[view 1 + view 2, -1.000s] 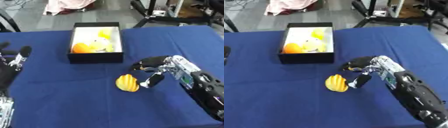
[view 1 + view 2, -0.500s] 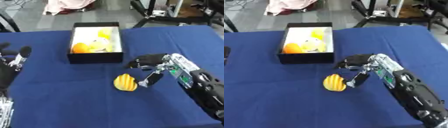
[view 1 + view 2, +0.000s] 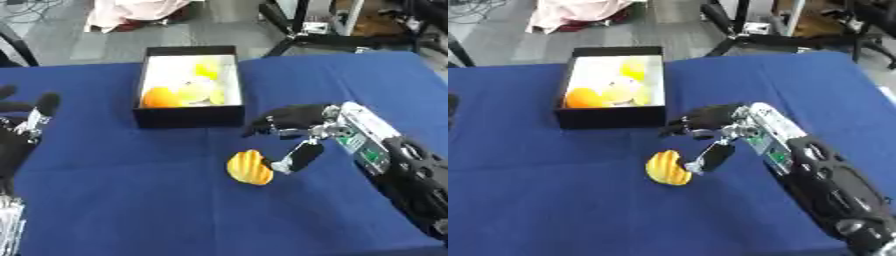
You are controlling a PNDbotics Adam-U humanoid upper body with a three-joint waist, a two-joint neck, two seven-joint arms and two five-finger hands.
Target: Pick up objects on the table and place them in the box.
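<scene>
In the left eye view, a ridged yellow object (image 3: 249, 167) lies on the blue counter (image 3: 131, 200), near of the black box (image 3: 189, 115) holding an orange and pale yellow items. The right hand (image 3: 293, 127) reaches in from the right, fingers spread, thumb touching the object. The left hand (image 3: 26, 125) rests open at the left edge. The right eye view shows the thumb (image 3: 710, 157) against the object's right side.

One box (image 3: 188, 116); one ridged yellow object (image 3: 249, 168) outside; perhaps three inside.
</scene>
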